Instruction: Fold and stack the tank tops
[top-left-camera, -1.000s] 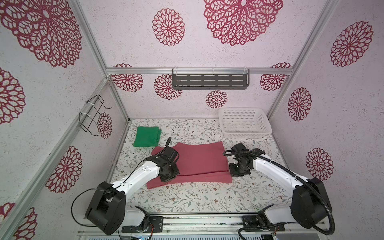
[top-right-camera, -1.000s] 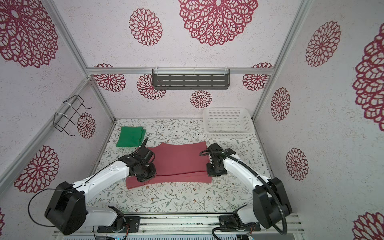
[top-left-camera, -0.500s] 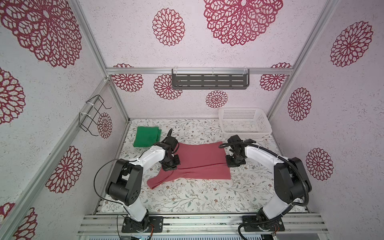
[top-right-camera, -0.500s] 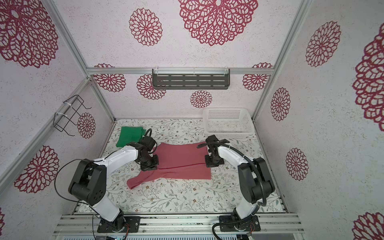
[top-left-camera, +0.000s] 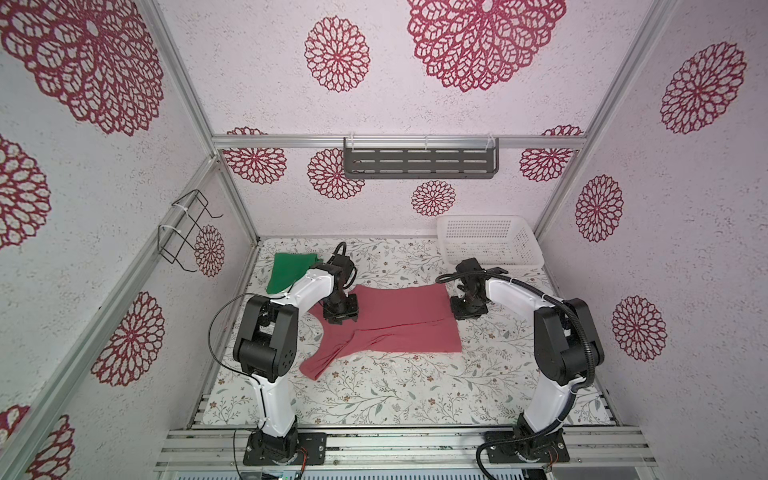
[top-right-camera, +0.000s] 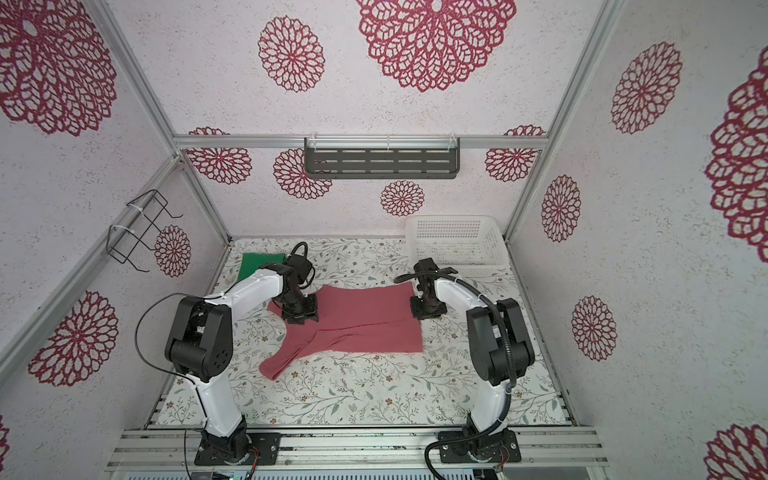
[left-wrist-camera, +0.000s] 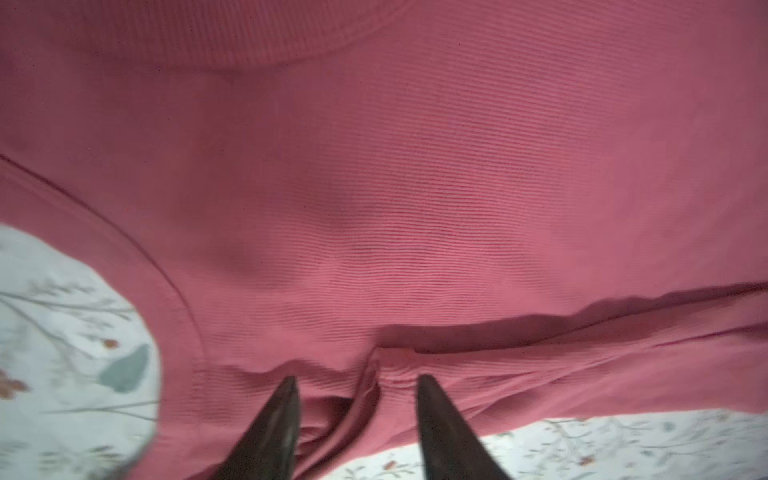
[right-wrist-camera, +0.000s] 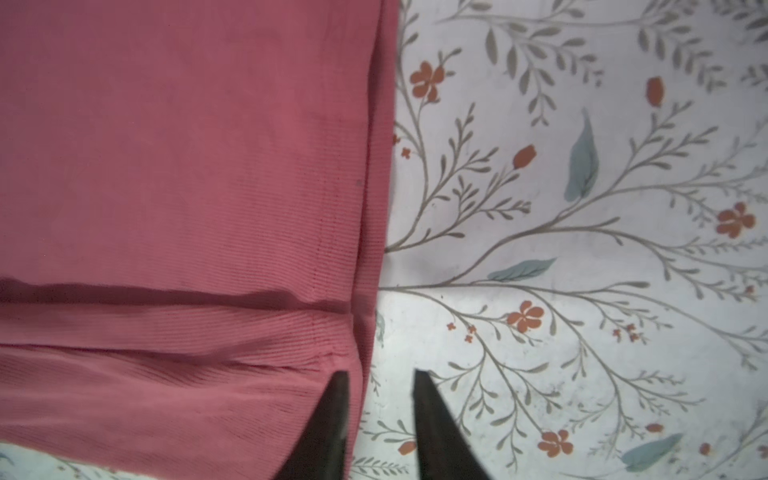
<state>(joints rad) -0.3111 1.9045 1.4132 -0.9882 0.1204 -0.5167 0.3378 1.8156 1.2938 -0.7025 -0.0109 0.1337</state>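
The pinkish-red tank top (top-left-camera: 399, 320) is laid across the middle of the table (top-left-camera: 415, 399) with one long fold made. A near layer is seen lapped over the far one, and a strap end is left trailing to the near left. Further folding and the stacking are judged to remain. The green tank top (top-left-camera: 289, 272) is found folded small at the far left corner. The left gripper (left-wrist-camera: 355, 384) is held low over the red top's left end, jaws moderately apart, with a pucker of cloth between them unpinched. The right gripper (right-wrist-camera: 378, 376) is set at the right hem, jaws narrowly parted, nothing held. A white basket (top-left-camera: 490, 249) is placed at the far right.
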